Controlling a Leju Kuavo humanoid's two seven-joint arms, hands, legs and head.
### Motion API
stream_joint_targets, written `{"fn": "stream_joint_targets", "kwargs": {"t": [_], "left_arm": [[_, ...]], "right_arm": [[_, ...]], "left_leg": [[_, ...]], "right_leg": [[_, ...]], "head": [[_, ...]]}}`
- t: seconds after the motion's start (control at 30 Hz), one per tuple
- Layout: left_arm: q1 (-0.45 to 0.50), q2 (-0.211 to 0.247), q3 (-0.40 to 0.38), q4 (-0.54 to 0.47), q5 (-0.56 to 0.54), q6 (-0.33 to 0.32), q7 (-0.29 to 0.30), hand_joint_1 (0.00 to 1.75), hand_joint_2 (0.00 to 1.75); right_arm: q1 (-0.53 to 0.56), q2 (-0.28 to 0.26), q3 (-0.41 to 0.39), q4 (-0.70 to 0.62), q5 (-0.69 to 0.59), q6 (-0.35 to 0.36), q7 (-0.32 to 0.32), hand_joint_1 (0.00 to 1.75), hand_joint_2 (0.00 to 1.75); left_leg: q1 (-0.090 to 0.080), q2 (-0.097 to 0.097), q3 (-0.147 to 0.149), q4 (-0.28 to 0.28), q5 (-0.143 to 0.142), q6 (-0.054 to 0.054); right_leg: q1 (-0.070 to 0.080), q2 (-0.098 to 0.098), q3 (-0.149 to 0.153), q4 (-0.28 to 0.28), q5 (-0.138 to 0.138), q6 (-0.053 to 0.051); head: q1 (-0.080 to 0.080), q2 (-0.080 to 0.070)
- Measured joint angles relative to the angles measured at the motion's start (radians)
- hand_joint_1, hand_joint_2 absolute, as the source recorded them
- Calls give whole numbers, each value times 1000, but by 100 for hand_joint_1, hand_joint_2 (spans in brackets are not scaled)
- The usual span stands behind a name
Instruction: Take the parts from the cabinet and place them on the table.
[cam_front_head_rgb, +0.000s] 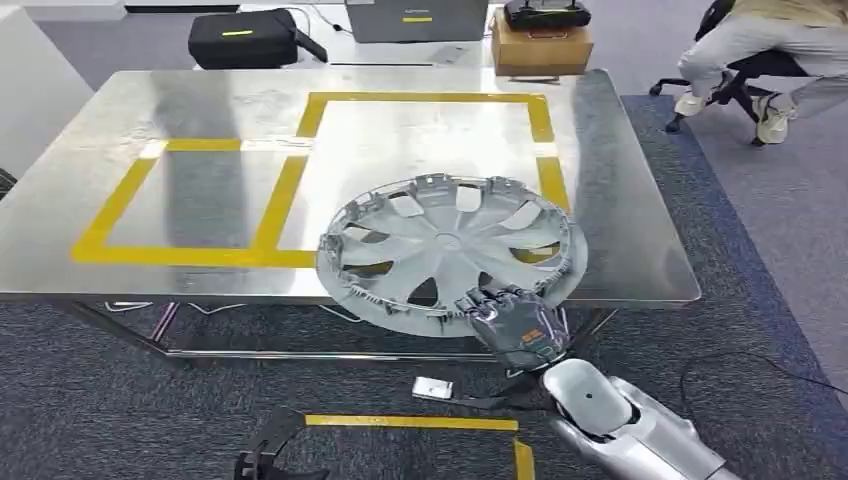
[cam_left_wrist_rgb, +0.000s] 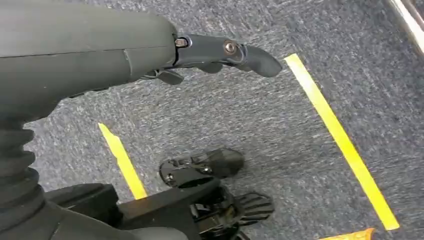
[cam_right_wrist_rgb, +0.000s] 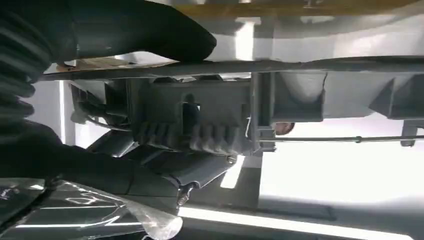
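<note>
Head view: silver wheel cover (cam_front_head_rgb: 452, 250) half over metal table (cam_front_head_rgb: 640, 260) near edge, rim gripped by right hand (cam_front_head_rgb: 515, 325); left hand (cam_left_wrist_rgb: 220, 52) empty, fingers extended; likely light, stiff, brittle at clips.

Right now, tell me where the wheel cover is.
In the head view the wheel cover is over the near right part of the metal table, overhanging its front edge beside the yellow tape, with the right hand gripping its near rim.
</note>
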Motion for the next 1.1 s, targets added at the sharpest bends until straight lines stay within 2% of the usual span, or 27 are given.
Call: {"fn": "stream_joint_targets", "kwargs": {"t": [0.03, 0.1, 0.13, 0.17, 0.2, 0.23, 0.3, 0.33, 0.37, 0.4, 0.47, 0.5, 0.53, 0.57, 0.63, 0.67, 0.7, 0.73, 0.8, 0.83, 0.87, 0.97, 1.03, 1.07, 1.1], "left_arm": [[-1, 0, 0, 0, 0, 0, 0, 0, 175], [0, 1, 0, 0, 1, 2, 0, 0, 175], [2, 1, 0, 0, 1, 2, 0, 0, 175], [4, 1, 0, 0, 1, 2, 0, 0, 175], [5, 1, 0, 0, 2, 2, 0, 0, 175], [5, 2, 0, 0, 2, 2, 0, 0, 175], [4, 2, 0, 0, 3, 3, 0, 0, 175], [3, 3, 0, 0, 3, 3, 0, 0, 175], [2, 2, 0, 0, 4, 3, 0, 0, 175], [1, 3, 0, 0, 5, 3, 0, 0, 175], [4, 3, 0, 0, 6, 3, 0, 0, 175], [5, 3, 0, 0, 8, 4, 0, 0, 175], [4, 3, 0, 0, 8, 6, -1, 0, 175], [2, 3, 0, 0, 8, 7, -1, 0, 175], [2, 2, 0, 0, 9, 7, -1, 0, 175], [3, 3, 0, 0, 9, 7, -1, 0, 175], [4, 3, 0, 0, 10, 8, -1, 0, 175], [6, 3, 0, 0, 10, 8, -1, 0, 175], [6, 2, 0, 0, 10, 9, -1, 0, 175], [6, 2, 0, 0, 10, 9, -1, 0, 175], [4, 2, 0, 0, 10, 9, -1, 0, 175], [6, 0, 0, 0, 11, 10, -1, 0, 175], [5, 2, 0, 0, 11, 10, -2, 0, 175], [3, 2, 0, 0, 11, 10, -2, 0, 175], [4, 2, 0, 0, 11, 10, -2, 0, 175]], "right_arm": [[-2, 0, 1, 0, 0, 0, 0, 143, 175], [-5, 0, 5, 1, 0, 0, 0, 143, 175], [-6, 0, 7, 2, 1, 0, 0, 143, 175], [-7, 0, 8, 5, 1, 0, 0, 143, 175], [-7, 0, 11, 7, 1, 1, 0, 143, 175], [-7, 0, 12, 8, 1, 1, 0, 143, 175], [-7, 0, 13, 9, 0, 2, 0, 143, 175], [-8, 0, 13, 9, 0, 2, 0, 143, 175], [-16, 0, 13, 10, 0, 3, 0, 143, 175], [-21, 0, 15, 10, 0, 3, 0, 143, 175], [-23, 0, 18, 10, 0, 4, 2, 143, 175], [-23, 0, 19, 10, -1, 5, 5, 143, 175], [-23, 0, 20, 10, -2, 5, 6, 143, 175], [-25, 0, 21, 10, -2, 6, 8, 143, 175], [-24, 0, 23, 11, -4, 6, 10, 143, 175], [-24, 0, 26, 11, -5, 6, 11, 143, 175], [-23, 0, 28, 11, -6, 8, 13, 143, 175], [-22, 0, 28, 12, -8, 10, 15, 143, 175], [-22, 0, 28, 12, -9, 13, 15, 143, 175], [-22, 0, 28, 12, -9, 13, 15, 143, 175], [-25, 0, 28, 13, -9, 13, 15, 143, 175], [-28, 0, 30, 13, -8, 14, 15, 143, 175], [-27, 0, 29, 13, -10, 14, 16, 143, 175], [-28, 0, 29, 13, -10, 15, 16, 143, 175], [-28, 0, 30, 13, -10, 15, 16, 143, 175]], "left_leg": [[1, 2, -17, 38, -21, -6], [6, 3, -92, 187, -83, -13], [7, 3, -130, 252, -101, -15], [7, 3, -154, 287, -100, -16], [7, 3, -156, 276, -74, -17], [8, 3, -140, 224, -28, -15], [8, 3, -76, 56, 78, -8], [7, 3, -59, 27, 66, -3], [0, 3, -54, 8, 68, 0], [0, 4, -52, -2, 56, 7], [0, 3, -52, -2, 52, 15], [6, 3, -41, -13, 54, 21], [8, 3, -35, -15, 53, 26], [8, 3, -33, -14, 50, 34], [6, 4, -31, -13, 46, 40], [5, 4, -30, -13, 43, 42], [5, 4, -25, -13, 40, 42], [4, 2, -18, -13, 35, 42], [4, -1, -1, -12, 23, 37], [3, -1, 4, -12, 16, 33], [-5, -2, -2, -6, 13, 26], [0, 0, 0, -13, 13, 14], [-1, 1, -1, 5, -3, 1], [1, 2, -24, 55, -30, -4], [5, 3, -59, 126, -62, -9]], "right_leg": [[0, -2, 5, -1, -4, -6], [0, -2, 10, -1, -8, -12], [1, -2, 12, 0, -12, -13], [1, -1, 16, 1, -15, -13], [1, 0, 21, 2, -20, -13], [1, 1, 27, 3, -25, -11], [1, 3, 43, 5, -36, -5], [0, 2, 47, 0, -40, -1], [6, 5, 41, 4, -41, 5], [5, 5, 34, 5, -39, 11], [4, 4, 39, -3, -41, 21], [5, 4, 40, -1, -50, 30], [3, 2, 28, 21, -63, 33], [3, 2, -4, 83, -91, 34], [2, 2, -102, 257, -148, 38], [2, 2, -141, 313, -157, 39], [2, 2, -158, 323, -143, 39], [2, 2, -148, 283, -101, 37], [2, 1, -77, 109, 7, 28], [4, -2, -47, 34, 29, 22], [9, -3, -27, 22, 17, 20], [11, 3, -26, 16, 6, 9], [0, 2, -9, 1, 7, 0], [0, 0, -4, 0, 3, -6], [0, 0, -2, 1, 1, -9]], "head": [[-7, 0], [-6, 0], [-6, 0], [-7, 0], [-6, 0], [-7, 0], [-7, 0], [-4, 0], [-4, 0], [-5, 0], [-3, 0], [-3, 0], [0, 0], [3, 0], [2, 0], [2, 0], [2, 0], [2, 0], [2, 0], [3, 0], [2, 0], [-2, 0], [-4, 0], [-11, 0], [-10, 0]]}}
